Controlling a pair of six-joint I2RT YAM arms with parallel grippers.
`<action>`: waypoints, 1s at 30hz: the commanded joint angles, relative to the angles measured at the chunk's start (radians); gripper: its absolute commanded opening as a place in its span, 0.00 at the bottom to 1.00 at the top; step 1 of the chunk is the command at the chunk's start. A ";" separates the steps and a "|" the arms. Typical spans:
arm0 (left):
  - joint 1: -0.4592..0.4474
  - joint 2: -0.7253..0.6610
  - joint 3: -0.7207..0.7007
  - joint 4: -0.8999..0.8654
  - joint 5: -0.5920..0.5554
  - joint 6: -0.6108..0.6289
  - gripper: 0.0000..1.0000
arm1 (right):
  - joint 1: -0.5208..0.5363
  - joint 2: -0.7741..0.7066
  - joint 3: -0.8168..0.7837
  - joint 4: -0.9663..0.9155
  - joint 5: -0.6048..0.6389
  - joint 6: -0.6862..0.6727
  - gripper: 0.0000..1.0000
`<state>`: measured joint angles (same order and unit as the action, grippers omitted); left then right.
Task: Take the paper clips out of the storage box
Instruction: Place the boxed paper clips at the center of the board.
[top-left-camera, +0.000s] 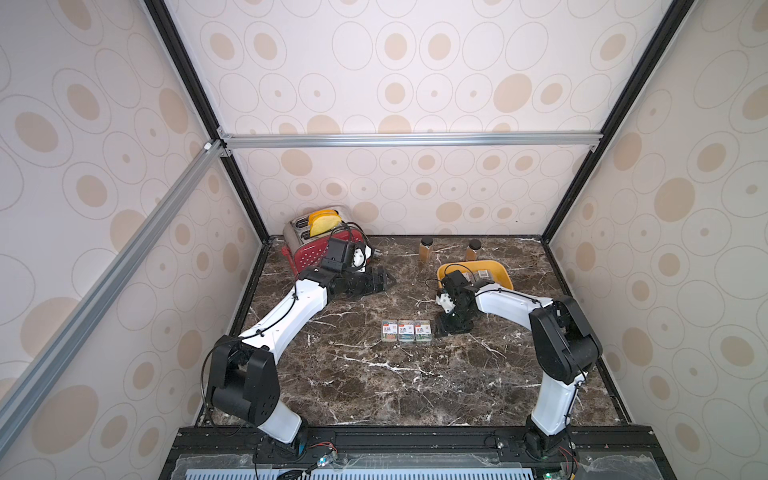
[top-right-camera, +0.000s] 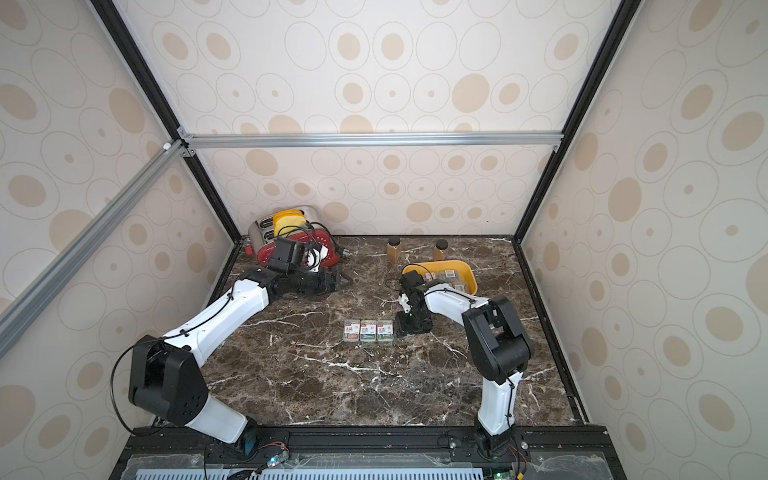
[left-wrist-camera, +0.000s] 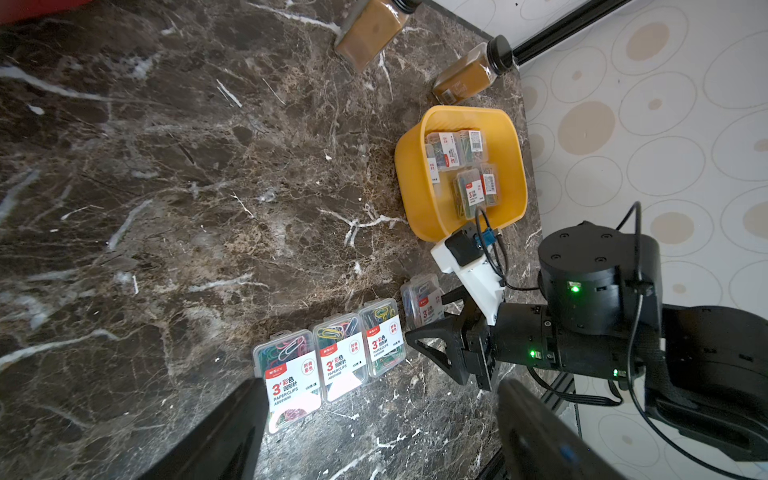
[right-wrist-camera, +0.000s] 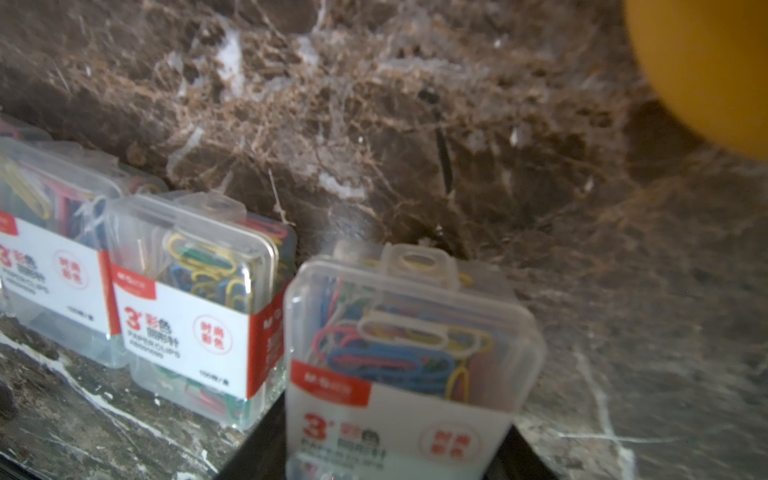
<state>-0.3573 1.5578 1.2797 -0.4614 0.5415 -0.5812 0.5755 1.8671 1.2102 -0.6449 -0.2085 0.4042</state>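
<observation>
In both top views, a dark brown marble tabletop (top-left-camera: 374, 386) (top-right-camera: 332, 386) veined with white forms the floor of a booth. Its walls (top-left-camera: 415, 62) carry cream paper with tan ovals and are braced by aluminium rails (top-left-camera: 411, 139). A grey toaster (top-left-camera: 309, 253) stands behind a red basket in the far left corner, and two brown bottles (top-left-camera: 426, 249) stand at the back. The yellow storage box (top-left-camera: 473, 263) (top-right-camera: 440, 263) sits on the right, near the back. A row of three clip cases (top-left-camera: 406, 330) (top-right-camera: 368, 330) lies mid-table, well apart from the box. The right gripper (top-left-camera: 449, 328) points down just beside the row, and the left gripper (top-left-camera: 384, 282) hovers near the toaster.

In the left wrist view, the left gripper's own fingers (left-wrist-camera: 224, 432) stand wide apart with nothing between them. More cases (left-wrist-camera: 461, 166) lie piled in the box (left-wrist-camera: 409, 183). A fourth case (left-wrist-camera: 422, 301) sits between the right gripper's jaws at the end of the row.

The right wrist view is blurred. The fourth case (right-wrist-camera: 411, 353) fills the gap between the black fingers (right-wrist-camera: 249, 453), which seem to press on its sides. It is just beside the row's end case (right-wrist-camera: 195, 307). I cannot tell whether it rests on the marble.
</observation>
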 joint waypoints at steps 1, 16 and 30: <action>-0.003 0.011 0.043 -0.004 0.012 0.017 0.89 | -0.004 0.005 -0.013 -0.026 -0.012 -0.005 0.63; -0.003 0.026 0.058 0.004 0.021 0.014 0.88 | -0.067 -0.087 0.008 -0.029 -0.029 -0.011 0.72; -0.003 0.035 0.065 0.003 0.025 0.014 0.87 | -0.102 0.002 0.019 0.057 -0.122 -0.008 0.56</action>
<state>-0.3573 1.5814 1.2987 -0.4583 0.5575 -0.5812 0.4778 1.8439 1.2182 -0.5991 -0.3099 0.3973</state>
